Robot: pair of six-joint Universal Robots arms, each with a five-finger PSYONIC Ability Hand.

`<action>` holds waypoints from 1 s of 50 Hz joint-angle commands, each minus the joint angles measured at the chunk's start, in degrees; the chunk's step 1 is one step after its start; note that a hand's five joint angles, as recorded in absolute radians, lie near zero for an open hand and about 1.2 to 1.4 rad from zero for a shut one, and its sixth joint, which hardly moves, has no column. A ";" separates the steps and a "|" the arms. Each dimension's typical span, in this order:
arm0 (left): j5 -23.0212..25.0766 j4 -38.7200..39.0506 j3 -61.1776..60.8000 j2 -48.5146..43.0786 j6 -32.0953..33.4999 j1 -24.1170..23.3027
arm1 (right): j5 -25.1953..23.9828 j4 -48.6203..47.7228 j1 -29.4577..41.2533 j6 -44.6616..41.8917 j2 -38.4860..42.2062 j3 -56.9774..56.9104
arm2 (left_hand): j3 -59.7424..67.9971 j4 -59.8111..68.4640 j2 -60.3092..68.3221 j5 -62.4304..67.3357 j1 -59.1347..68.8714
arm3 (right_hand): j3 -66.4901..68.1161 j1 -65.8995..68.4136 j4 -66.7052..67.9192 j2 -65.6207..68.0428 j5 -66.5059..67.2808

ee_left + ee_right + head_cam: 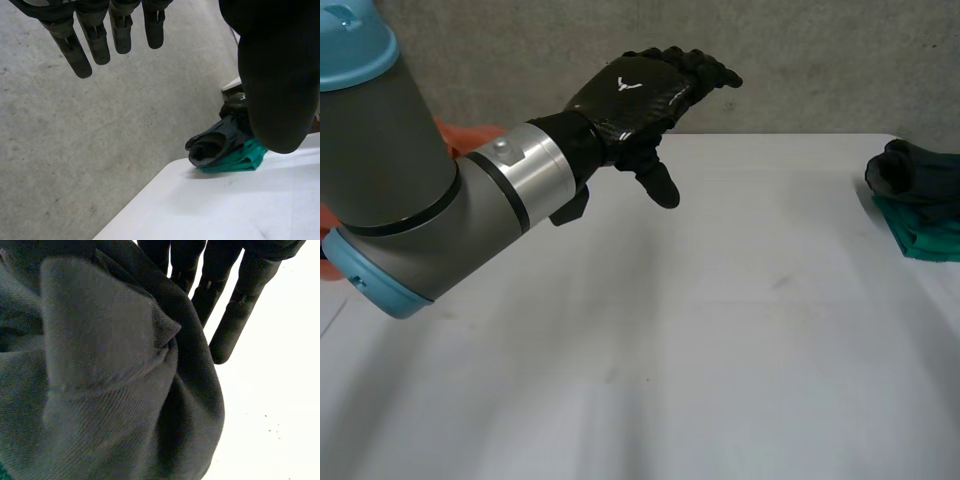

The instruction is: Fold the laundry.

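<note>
Two cloths lie in one heap at the right edge of the table [720, 320]: one dark cloth [910, 172] bunched on top of one green cloth [920, 238]. The right hand [235, 320] lies against the dark cloth with its fingers straight, holding it between thumb and fingers. The left hand [640, 90] hangs above the table well apart from the heap, its fingers relaxed and empty, with one orange thing [470, 133] behind its arm.

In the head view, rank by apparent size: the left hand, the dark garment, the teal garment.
1. Left hand, though it is closer to the camera.
2. Dark garment and teal garment: about alike, both cut by the view's edge.
</note>
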 commanded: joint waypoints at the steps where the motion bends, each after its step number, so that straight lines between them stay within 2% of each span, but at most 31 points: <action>1: 0.29 0.01 -0.22 0.39 0.03 -1.48 | -2.80 4.69 -2.00 0.13 -1.98 -0.32 | 3.24 3.68 3.38 2.53 3.59 | -57.88 -52.25 -58.84 -57.43 -56.54; 9: 0.65 0.09 -0.49 0.66 -0.23 -2.53 | -2.36 11.64 -3.31 -1.18 -8.83 3.45 | 3.07 3.51 3.21 2.36 3.43 | -57.88 -52.25 -58.84 -57.43 -56.54; 13: 0.82 0.09 -0.84 0.83 -0.14 -4.20 | -1.74 18.92 -7.53 -5.39 -14.18 5.74 | 3.07 3.51 3.21 2.36 3.43 | -57.88 -52.25 -58.84 -57.43 -56.54; 17: 0.82 0.09 -1.10 0.92 0.03 -4.99 | 4.22 27.01 -9.47 -14.35 -19.90 6.36 | 3.07 3.51 3.21 2.36 3.43 | -57.88 -52.25 -58.84 -57.43 -56.54; 18: 0.82 0.09 -1.10 1.01 0.03 -4.99 | 7.80 29.11 -9.64 -18.89 -21.91 6.36 | 3.07 3.51 3.21 2.36 3.43 | -57.88 -52.25 -58.84 -57.43 -56.54; 20: 0.65 0.18 -0.84 1.27 0.03 -4.99 | 13.60 30.01 -9.38 -25.23 -25.25 6.36 | 2.90 3.34 3.04 2.19 3.26 | -57.88 -52.25 -58.84 -57.43 -56.54; 22: 0.38 0.36 -0.40 1.89 -0.14 -4.99 | 16.88 28.97 -9.12 -28.42 -26.76 6.53 | 2.90 3.34 3.04 2.19 3.26 | -57.88 -52.25 -58.84 -57.43 -56.54; 24: -0.05 0.97 0.30 3.28 -0.23 -4.47 | 19.25 25.56 -7.64 -29.66 -28.25 7.06 | 3.40 3.84 3.54 2.69 3.76 | -57.88 -52.25 -58.84 -57.43 -56.54; 26: -0.84 1.93 1.00 4.08 -0.23 -4.29 | 19.09 22.47 -4.74 -28.79 -28.96 8.20 | 3.74 4.18 3.88 3.03 4.10 | -57.88 -52.25 -58.84 -57.43 -56.54; 28: -4.25 3.77 2.32 4.87 -0.32 -3.59 | 18.74 18.00 0.16 -26.60 -32.36 10.82 | 3.74 4.19 3.88 3.03 4.10 | -57.88 -52.25 -58.84 -57.43 -56.54; 31: -10.49 4.75 3.55 5.75 -0.06 -0.70 | 18.39 14.82 4.49 -25.27 -37.21 14.61 | 3.74 4.19 3.88 3.03 4.10 | -57.88 -52.25 -58.84 -57.43 -56.54; 32: -14.78 4.84 4.17 6.10 0.29 2.53 | 18.30 13.77 7.03 -25.01 -39.57 17.58 | 3.74 4.19 3.88 3.03 4.10 | -57.88 -52.25 -58.84 -57.43 -56.54; 35: -19.03 4.49 4.79 6.29 1.00 8.96 | 17.51 13.49 11.08 -25.18 -41.61 22.16 | 3.91 4.35 4.05 3.20 4.27 | -57.88 -52.25 -58.84 -57.43 -56.54; 36: -19.30 3.88 4.53 5.85 2.65 12.98 | 16.81 13.84 15.01 -25.53 -42.05 25.05 | 3.91 4.35 4.05 3.20 4.27 | -57.88 -52.25 -58.84 -57.43 -56.54; 38: -19.39 3.35 3.91 5.06 5.47 16.26 | 16.10 14.19 19.25 -26.23 -42.41 27.97 | 3.91 4.35 4.05 3.20 4.27 | -57.88 -52.25 -58.84 -57.43 -56.54; 39: -19.39 3.09 3.47 3.22 8.88 18.45 | 15.67 14.46 23.18 -27.37 -42.32 30.68 | 3.91 4.35 4.05 3.20 4.27 | -57.88 -52.25 -58.84 -57.43 -56.54; 42: -19.48 3.17 3.56 -1.09 14.25 20.84 | 15.66 14.72 27.61 -29.74 -42.23 34.73 | 4.08 4.52 4.22 3.37 4.44 | -57.88 -52.25 -58.84 -57.43 -56.54; 43: -19.48 3.34 3.82 -3.97 17.93 22.06 | 15.75 14.90 29.45 -31.58 -42.15 37.36 | 4.08 4.52 4.22 3.37 4.44 | -57.88 -52.25 -58.84 -57.43 -56.54; 46: -19.13 4.66 5.40 -9.26 22.69 25.23 | 15.66 14.81 31.04 -34.58 -41.97 41.07 | 4.25 4.69 4.39 3.54 4.60 | -57.88 -52.25 -58.84 -57.43 -56.54; 47: -19.04 6.40 6.88 -12.75 25.23 27.94 | 15.66 14.81 31.74 -36.15 -41.71 42.90 | 4.25 4.69 4.39 3.54 4.60 | -57.88 -52.25 -58.84 -57.43 -56.54; 50: -18.43 9.05 9.26 -18.22 27.10 31.47 | 15.84 14.90 32.28 -38.01 -41.70 45.02 | 4.25 4.69 4.39 3.54 4.60 | -57.88 -52.25 -58.84 -57.43 -56.54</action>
